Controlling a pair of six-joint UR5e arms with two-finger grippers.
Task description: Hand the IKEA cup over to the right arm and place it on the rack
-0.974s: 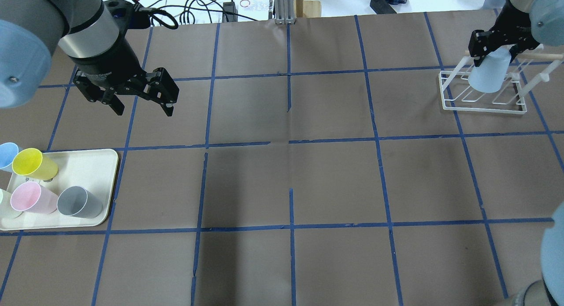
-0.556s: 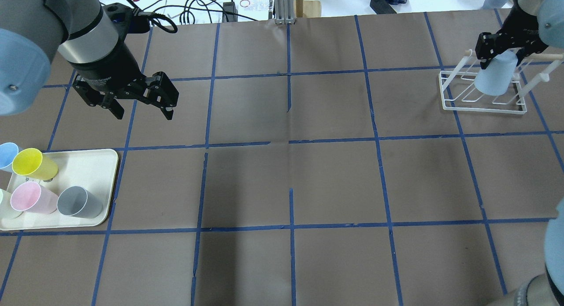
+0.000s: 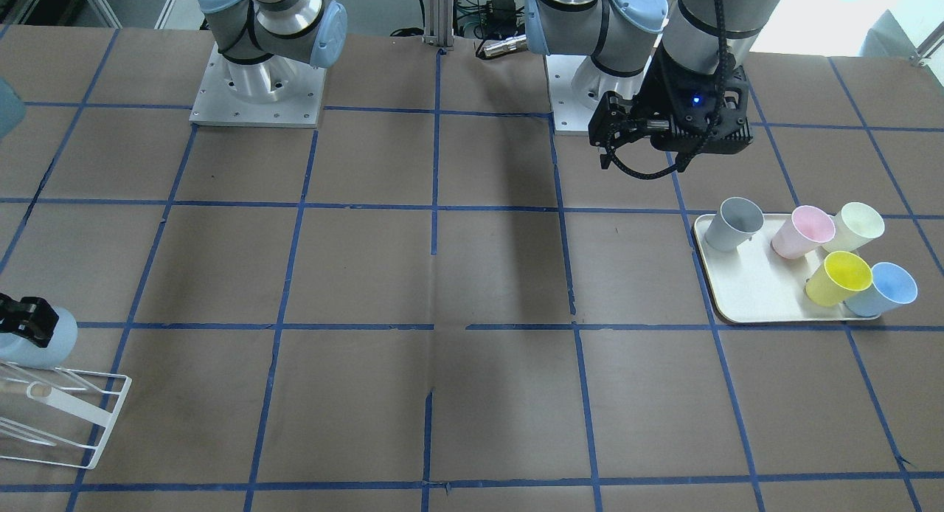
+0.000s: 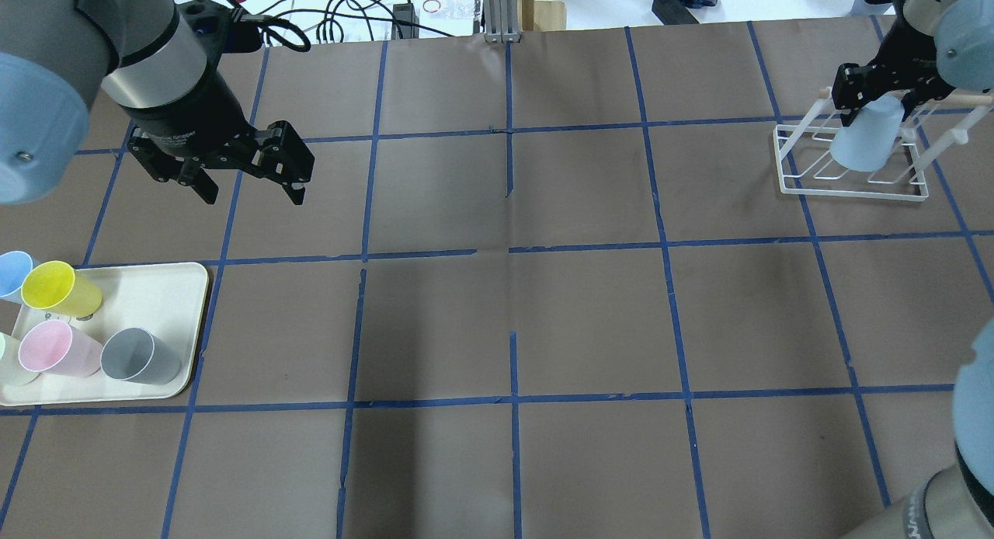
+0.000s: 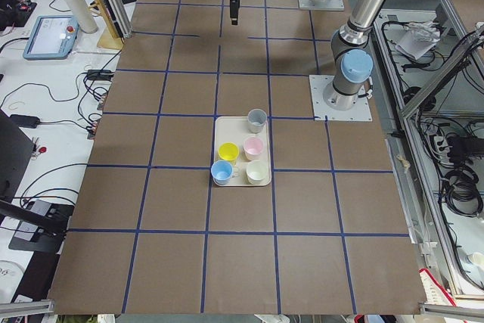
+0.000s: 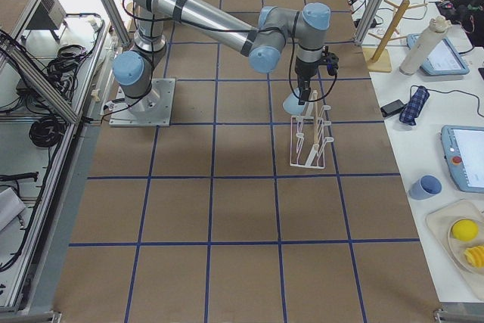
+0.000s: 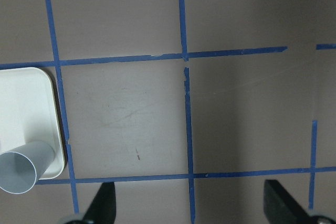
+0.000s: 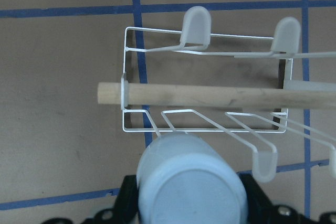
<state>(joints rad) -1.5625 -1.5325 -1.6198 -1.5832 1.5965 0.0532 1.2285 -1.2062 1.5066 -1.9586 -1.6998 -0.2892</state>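
Observation:
My right gripper point(image 4: 871, 96) is shut on the pale blue IKEA cup point(image 4: 866, 141), holding it by its closed base with the mouth pointing down. The cup hangs over the white wire rack point(image 4: 792, 183) with its wooden dowel point(image 8: 210, 95). In the right wrist view the cup point(image 8: 191, 182) is above the rack's near row of prongs; I cannot tell if it touches them. The front view shows the cup point(image 3: 44, 344) just above the rack point(image 3: 88, 416). My left gripper point(image 4: 248, 183) is open and empty, above the table beyond the tray.
A cream tray point(image 4: 155, 283) at the near left holds a second pale blue cup point(image 4: 11, 271), a yellow cup point(image 4: 58, 288), a pink cup point(image 4: 54, 349), a grey cup point(image 4: 141, 357) and a pale cup at the frame edge. Cables lie beyond the table's far edge.
My right gripper has shifted slightly with the cup and brought it lower over the rack. My left gripper has barely moved and stays open.

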